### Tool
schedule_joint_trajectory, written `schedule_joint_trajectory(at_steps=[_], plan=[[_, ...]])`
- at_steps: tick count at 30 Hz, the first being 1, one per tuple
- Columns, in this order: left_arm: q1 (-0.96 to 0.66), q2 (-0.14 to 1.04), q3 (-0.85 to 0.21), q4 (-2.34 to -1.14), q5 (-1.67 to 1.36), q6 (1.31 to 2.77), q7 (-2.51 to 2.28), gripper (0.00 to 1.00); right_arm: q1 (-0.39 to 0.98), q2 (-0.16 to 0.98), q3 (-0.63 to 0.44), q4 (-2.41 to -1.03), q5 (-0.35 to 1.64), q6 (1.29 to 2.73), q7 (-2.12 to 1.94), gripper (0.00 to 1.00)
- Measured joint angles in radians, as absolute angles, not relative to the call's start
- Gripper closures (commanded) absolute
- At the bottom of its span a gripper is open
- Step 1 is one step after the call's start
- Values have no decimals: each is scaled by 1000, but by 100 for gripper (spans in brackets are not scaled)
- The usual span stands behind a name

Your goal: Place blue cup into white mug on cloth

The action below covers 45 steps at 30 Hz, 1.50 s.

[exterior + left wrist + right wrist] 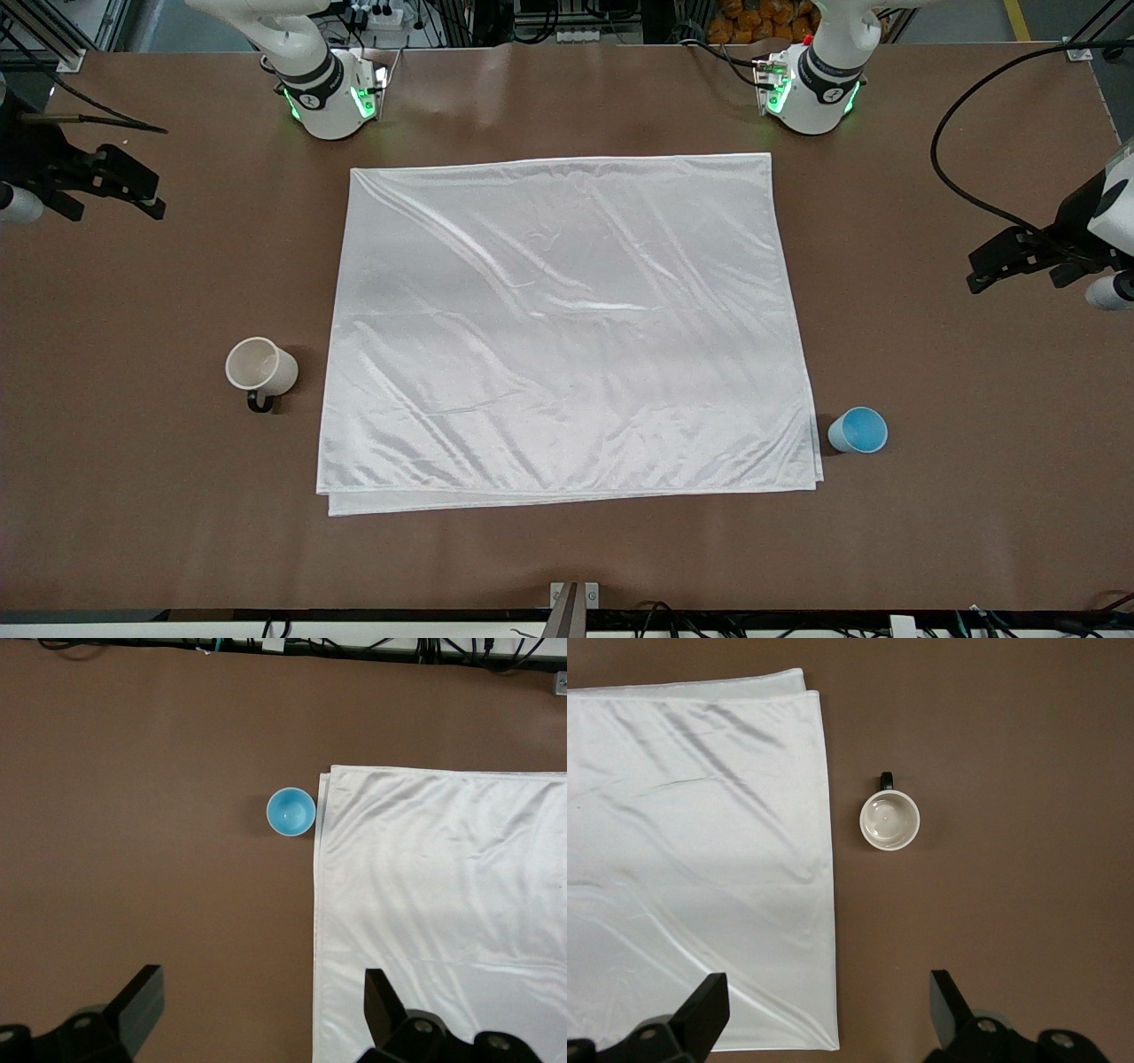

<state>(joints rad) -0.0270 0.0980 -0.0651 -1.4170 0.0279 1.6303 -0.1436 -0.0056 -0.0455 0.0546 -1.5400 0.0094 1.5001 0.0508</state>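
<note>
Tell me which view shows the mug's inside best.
The right wrist view: it looks straight down into the mug, showing its pale, empty inside and black handle. The front view shows the mug smaller and at a slant, on the table beside the cloth. The left wrist view misses it.

The high front camera faces both robots; each wrist camera looks straight down, sharing the cloth [567, 328] edges.

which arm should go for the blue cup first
Left. The blue cup stands on the bare table beside the cloth toward the left arm's end, and the open left gripper has it in view. The right gripper faces the white mug.
</note>
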Motion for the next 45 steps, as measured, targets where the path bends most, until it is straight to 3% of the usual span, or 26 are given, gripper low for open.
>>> schedule_joint_trajectory(at_steps=[18,30,45], plan=[[-21,122,-61,-1440,28,1631,-144,0,-6,-46,55,-1543,9,1499,51,0],[16,337,-62,-1456,28,1804,-144,0,-21,-25,47,-1564,8,1498,51,0],[16,608,-63,-1456,28,2040,-144,0,-80,173,44,-1569,8,1601,51,0]])
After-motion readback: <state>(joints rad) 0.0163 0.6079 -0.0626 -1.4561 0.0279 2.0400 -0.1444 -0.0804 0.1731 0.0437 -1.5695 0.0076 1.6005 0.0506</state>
